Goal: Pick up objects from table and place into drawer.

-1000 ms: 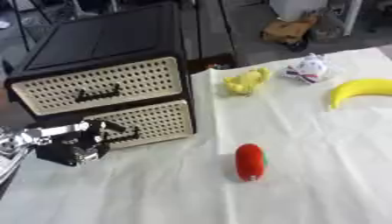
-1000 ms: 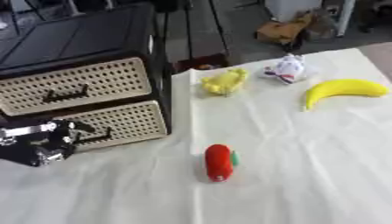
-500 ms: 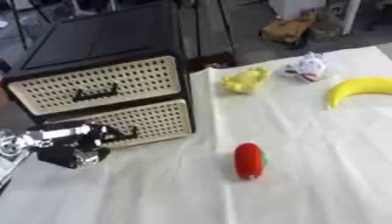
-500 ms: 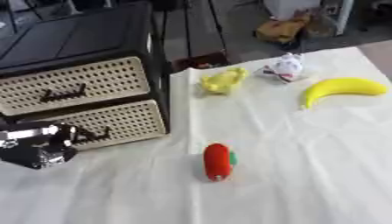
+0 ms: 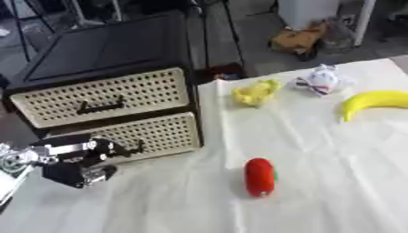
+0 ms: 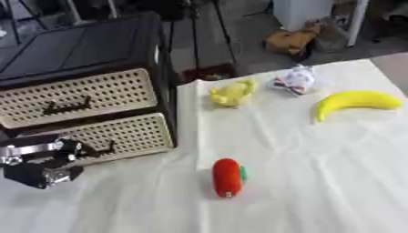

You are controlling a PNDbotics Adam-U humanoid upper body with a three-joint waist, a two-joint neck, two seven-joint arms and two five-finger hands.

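Black cabinet (image 5: pixel 111 54) at the table's left, 2 cream perforated drawers: upper drawer (image 5: pixel 99 96) shut, lower drawer (image 5: pixel 147 136) slightly out. Red pepper-like toy (image 5: pixel 259 176) lies centre front. Yellow toy (image 5: pixel 255 92), white plush (image 5: pixel 320 80) and banana (image 5: pixel 374 101) sit further back, right.

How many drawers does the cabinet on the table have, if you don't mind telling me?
2. The upper drawer sits directly above the lower drawer, both with cream perforated fronts and dark handles. The left hand is at the lower drawer's handle. None seem hidden.
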